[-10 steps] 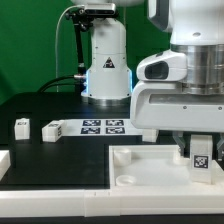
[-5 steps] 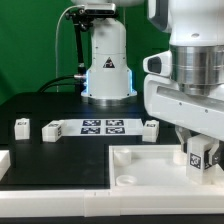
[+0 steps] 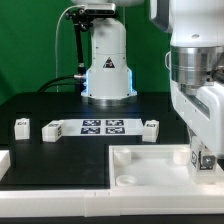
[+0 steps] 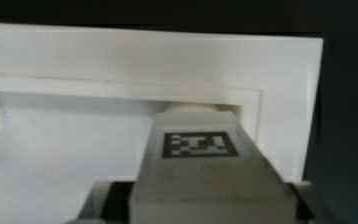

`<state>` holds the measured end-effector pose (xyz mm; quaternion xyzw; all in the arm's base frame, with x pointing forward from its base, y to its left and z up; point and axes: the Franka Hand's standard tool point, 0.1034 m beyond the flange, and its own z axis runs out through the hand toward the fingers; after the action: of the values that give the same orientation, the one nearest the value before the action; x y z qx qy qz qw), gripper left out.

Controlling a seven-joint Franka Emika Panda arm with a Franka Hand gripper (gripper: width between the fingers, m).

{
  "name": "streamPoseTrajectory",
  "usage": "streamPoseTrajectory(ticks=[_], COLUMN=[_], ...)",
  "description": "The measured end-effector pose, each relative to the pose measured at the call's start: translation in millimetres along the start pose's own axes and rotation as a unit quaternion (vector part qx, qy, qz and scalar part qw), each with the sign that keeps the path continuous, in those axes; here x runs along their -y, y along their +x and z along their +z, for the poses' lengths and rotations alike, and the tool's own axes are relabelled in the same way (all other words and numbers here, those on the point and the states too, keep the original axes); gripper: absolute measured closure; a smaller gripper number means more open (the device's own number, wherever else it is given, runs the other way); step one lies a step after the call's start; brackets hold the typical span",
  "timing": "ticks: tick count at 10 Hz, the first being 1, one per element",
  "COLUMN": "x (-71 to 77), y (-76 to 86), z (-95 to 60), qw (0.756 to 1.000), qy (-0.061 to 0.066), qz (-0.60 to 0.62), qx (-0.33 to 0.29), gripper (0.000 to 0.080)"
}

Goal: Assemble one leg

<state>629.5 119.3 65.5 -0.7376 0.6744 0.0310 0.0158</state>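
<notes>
Even, bright overhead light fills the scene; the black table (image 3: 60, 105) shows a faint sheen and soft shadows. Both pictures are coarse, and the wrist view is blurred throughout.

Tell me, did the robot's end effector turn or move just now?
Yes. The end effector turned in place, gripping the small white plastic leg.

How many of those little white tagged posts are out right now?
4: two legs at the exterior view's left, one right of the marker board, one in the gripper over the panel. Others may be hidden.
</notes>
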Motion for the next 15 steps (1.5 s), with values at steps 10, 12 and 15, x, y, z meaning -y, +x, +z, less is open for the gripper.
streamPoseTrajectory(ticks=[10, 12, 15], x=[0.0, -0.1, 0.3], y=[-2.4, -0.5, 0.7], z=[0.8, 1.6, 1.4], qw=[0.87, 0.829, 0.753], qy=[-0.001, -0.001, -0.001], qz=[-0.494, -0.559, -0.658], qx=[-0.001, -0.002, -0.003], gripper=[0.015, 0.015, 0.015])
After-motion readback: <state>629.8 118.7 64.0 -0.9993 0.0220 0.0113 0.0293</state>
